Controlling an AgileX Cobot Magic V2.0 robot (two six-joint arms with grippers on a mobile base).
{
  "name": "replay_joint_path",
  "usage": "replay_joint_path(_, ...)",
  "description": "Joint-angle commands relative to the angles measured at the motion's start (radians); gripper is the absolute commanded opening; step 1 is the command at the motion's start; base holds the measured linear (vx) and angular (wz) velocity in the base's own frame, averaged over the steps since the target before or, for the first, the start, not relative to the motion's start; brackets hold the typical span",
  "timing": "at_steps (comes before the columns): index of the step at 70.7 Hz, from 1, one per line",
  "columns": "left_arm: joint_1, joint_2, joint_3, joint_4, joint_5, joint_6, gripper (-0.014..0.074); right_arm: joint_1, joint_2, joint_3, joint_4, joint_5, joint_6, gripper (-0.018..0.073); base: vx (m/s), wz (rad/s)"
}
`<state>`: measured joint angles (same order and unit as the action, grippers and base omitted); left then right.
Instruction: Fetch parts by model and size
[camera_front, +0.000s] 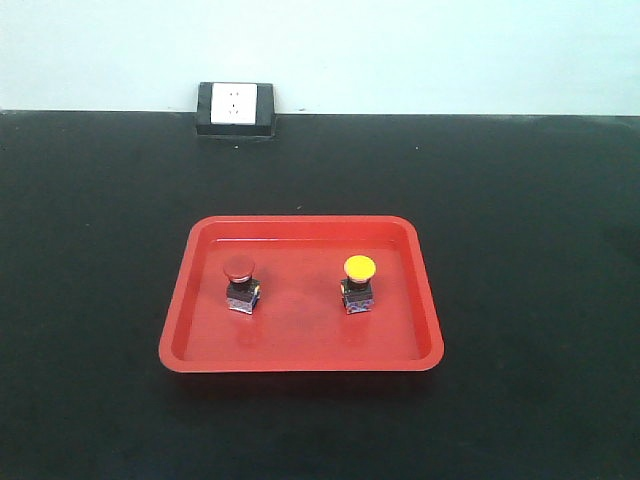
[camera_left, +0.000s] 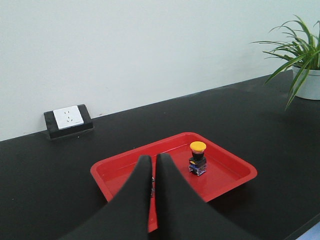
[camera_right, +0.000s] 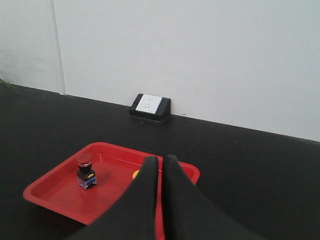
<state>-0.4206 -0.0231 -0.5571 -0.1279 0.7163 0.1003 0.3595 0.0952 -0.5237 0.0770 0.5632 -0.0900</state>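
A tray (camera_front: 300, 350) is set on the table (camera_front: 90, 300), roughly at its middle. Two push-button switches are stood upright inside the tray, well apart: one switch (camera_front: 240, 284) in the left half, the other switch (camera_front: 359, 283) in the right half, level with each other. Behind the tray, a socket box (camera_front: 236, 109) is placed against the wall (camera_front: 400, 50). A potted plant (camera_left: 302, 60) is seen at the table's far right.

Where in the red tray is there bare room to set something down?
The red tray is bare in its middle, between the red switch and the yellow switch, and along its front strip below both. The back strip behind them is bare too. Narrowest are the side gaps between each switch and the rim.
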Motion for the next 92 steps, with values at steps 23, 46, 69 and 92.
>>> replay_joint_path(23,-0.005,0.009,-0.021,-0.013,-0.076,0.0,-0.0006,-0.004,0.015,-0.021,0.0,-0.066,-0.001,-0.001,0.0,0.0)
replay_joint_path(46,0.162,0.006,0.117,0.055,-0.25,-0.011,-0.0006,-0.004,0.015,-0.021,0.0,-0.066,-0.001,-0.001,0.0,0.0)
replay_joint_path(69,0.428,-0.006,0.415,0.122,-0.523,-0.159,-0.0006,-0.004,0.015,-0.021,0.0,-0.066,-0.001,-0.001,0.0,0.0)
replay_joint_path(92,0.44,-0.006,0.586,0.151,-0.699,-0.172,-0.0006,-0.004,0.015,-0.021,0.0,-0.066,-0.001,-0.001,0.0,0.0)
